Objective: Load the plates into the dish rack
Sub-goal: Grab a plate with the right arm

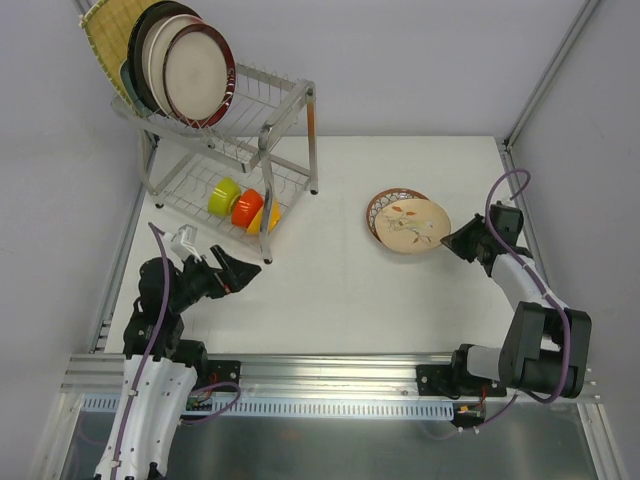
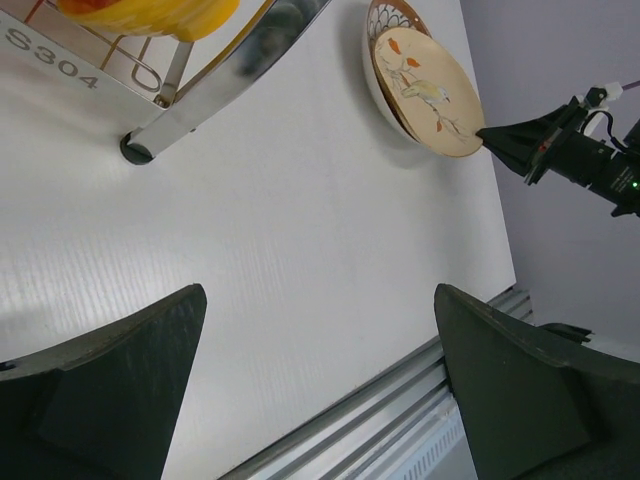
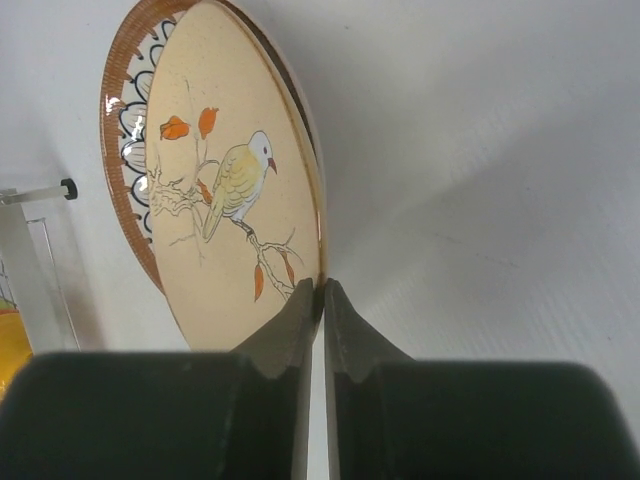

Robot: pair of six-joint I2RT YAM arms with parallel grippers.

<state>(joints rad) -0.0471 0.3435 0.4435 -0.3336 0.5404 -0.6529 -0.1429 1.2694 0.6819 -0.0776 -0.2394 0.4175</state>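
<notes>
The right claw (image 3: 322, 300) is pinched shut on the near edge of the bird plate (image 3: 220, 180). This plate is cream, with a little bird on a twig and orange leaves. It sits partly on top of a brown-rimmed plate (image 3: 120, 150), and both are on the right side of the white table (image 1: 330, 290).

The left claw (image 2: 318, 290) is wide open and holds nothing. It hangs over the table near the foot of the dish rack (image 1: 285, 100).

Several other plates (image 1: 195, 70) stand on edge in the top of the rack. Three small bowls (image 1: 246, 207), green, orange and yellow, sit on the bottom shelf.
</notes>
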